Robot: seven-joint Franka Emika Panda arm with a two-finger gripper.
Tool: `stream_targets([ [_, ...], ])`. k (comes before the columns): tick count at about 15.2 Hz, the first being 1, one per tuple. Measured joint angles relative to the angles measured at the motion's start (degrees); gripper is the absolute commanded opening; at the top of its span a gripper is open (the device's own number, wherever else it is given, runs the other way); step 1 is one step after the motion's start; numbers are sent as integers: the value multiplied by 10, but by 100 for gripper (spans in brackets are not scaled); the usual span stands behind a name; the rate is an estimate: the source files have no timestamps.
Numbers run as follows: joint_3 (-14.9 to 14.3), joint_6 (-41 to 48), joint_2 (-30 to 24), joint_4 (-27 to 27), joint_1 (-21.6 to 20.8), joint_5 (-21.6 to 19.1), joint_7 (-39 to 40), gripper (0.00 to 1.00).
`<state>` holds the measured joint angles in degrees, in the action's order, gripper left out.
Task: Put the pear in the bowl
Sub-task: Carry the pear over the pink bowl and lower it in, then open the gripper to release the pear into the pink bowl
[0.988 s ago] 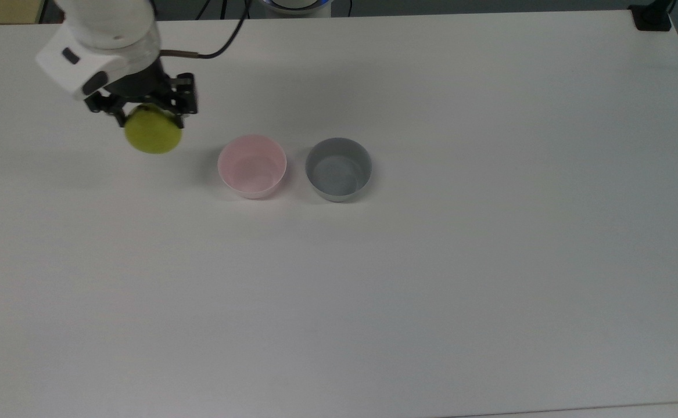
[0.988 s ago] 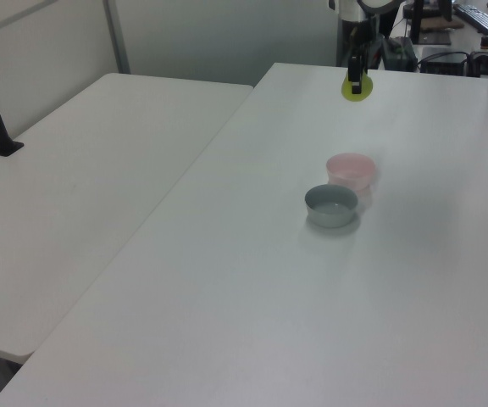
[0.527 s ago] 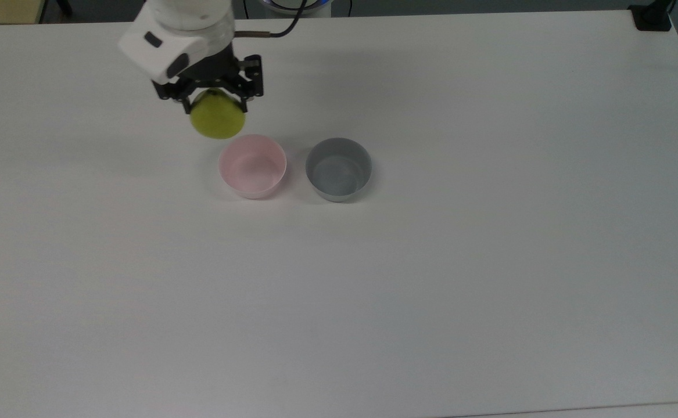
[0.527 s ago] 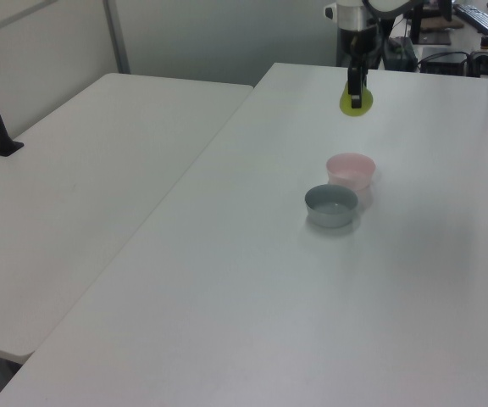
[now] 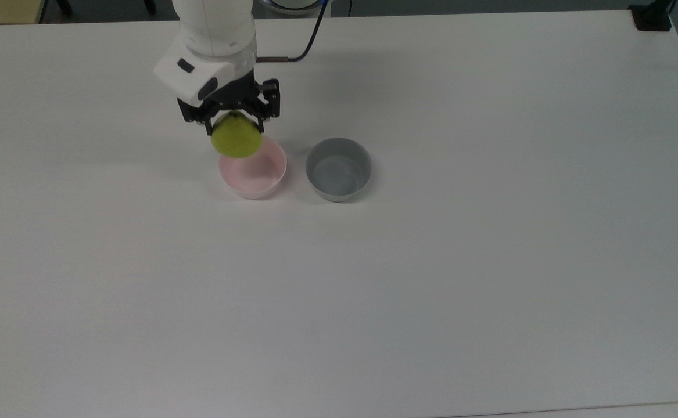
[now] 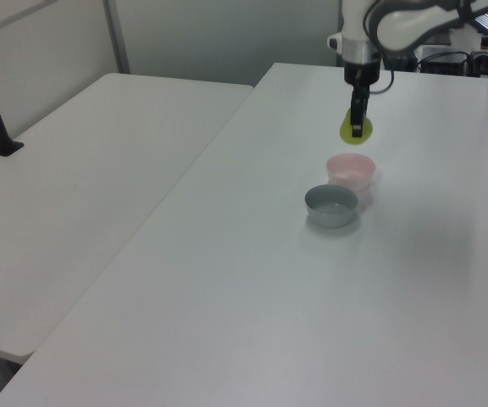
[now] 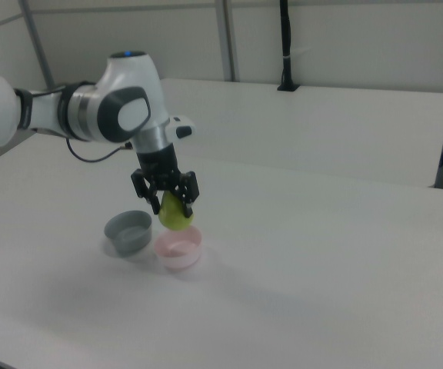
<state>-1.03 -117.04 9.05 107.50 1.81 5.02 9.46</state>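
Note:
The yellow-green pear (image 5: 236, 140) (image 6: 352, 134) (image 7: 176, 216) hangs in the air with my gripper (image 5: 234, 123) (image 7: 172, 204) shut on its top. The pale pink bowl (image 5: 254, 174) (image 6: 350, 170) (image 7: 179, 248) stands on the white table (image 5: 431, 261). In the top view the pear overlaps the bowl's upper left rim. In the right view the pear hangs just above the bowl, slightly toward the right view's left, clear of the rim. The bowl holds nothing.
A grey bowl (image 5: 339, 169) (image 6: 330, 206) (image 7: 128, 231) of the same size stands close beside the pink one, on the top view's right. A black cable (image 5: 309, 40) trails from the arm. A second white table (image 6: 83, 170) adjoins on the left view's left.
The arm has carried the pear rightward in the top view, from well left of the pink bowl to over its upper left rim. Both bowls have stayed put.

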Motion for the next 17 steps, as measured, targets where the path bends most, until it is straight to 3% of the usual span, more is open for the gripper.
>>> stream_targets([
  [4, 0, -68, 6, 39, 0, 0, -1, 46],
  [12, 4, -91, 39, 42, -20, 0, -33, 46],
  [14, 4, -92, 45, 42, -21, 0, -33, 49],
  [17, 4, -94, 48, 42, -21, 0, -33, 63],
])
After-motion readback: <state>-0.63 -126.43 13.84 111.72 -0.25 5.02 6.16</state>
